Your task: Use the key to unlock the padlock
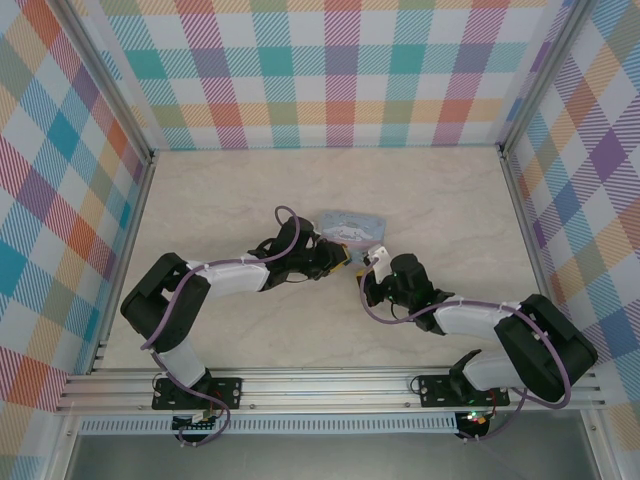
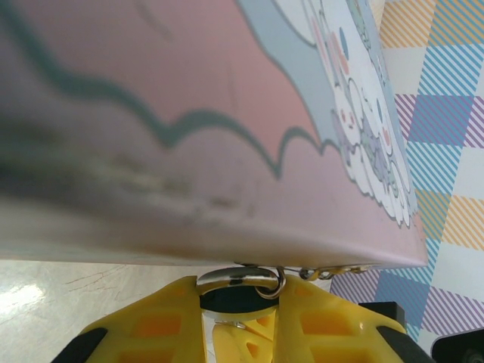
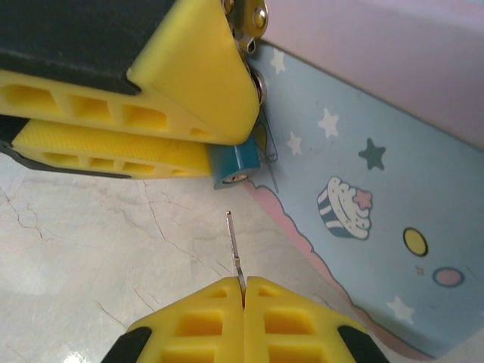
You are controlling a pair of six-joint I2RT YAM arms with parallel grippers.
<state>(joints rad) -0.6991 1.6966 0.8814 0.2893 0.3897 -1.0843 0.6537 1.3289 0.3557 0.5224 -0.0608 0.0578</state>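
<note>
Item 1. Right gripper (image 3: 243,283) (yellow ribbed plastic fingers, nearest the right wrist lens): fingers pressed together on the head of a slim silvery metal key (image 3: 234,242). The thin blade stands out ahead of the tips, presumably so that it can enter a lock without the fingers fouling it.

Item 2. Left gripper (image 3: 231,147) (matching yellow fingers, reaching in from the opposite side): clamped on a small teal-bodied metal padlock (image 3: 227,162). Only the body's end face pokes out past the fingertips. A small silvery round spot on it, probably the keyhole, is turned towards the key. This grip seems meant to steady the padlock against the push of insertion.

Item 3. Padlock location: just beside the front wall of a light-blue rectangular tin box (image 3: 363,189) printed with stars and a cupcake. In the left wrist view a silvery loop (image 2: 240,277), likely the shackle, sits at the lid's edge between the fingers.

Item 4. Gap: the key tip is near the end face but apart from it (not yet inserted), roughly in line.

Item 5. Pale marbled table (image 1: 220,210): carries the tin box (image 1: 350,222), with both grippers meeting in front of it.

Judgement: the alignment stage is nearly done, and the next step calls for a short, straight advance.
</note>
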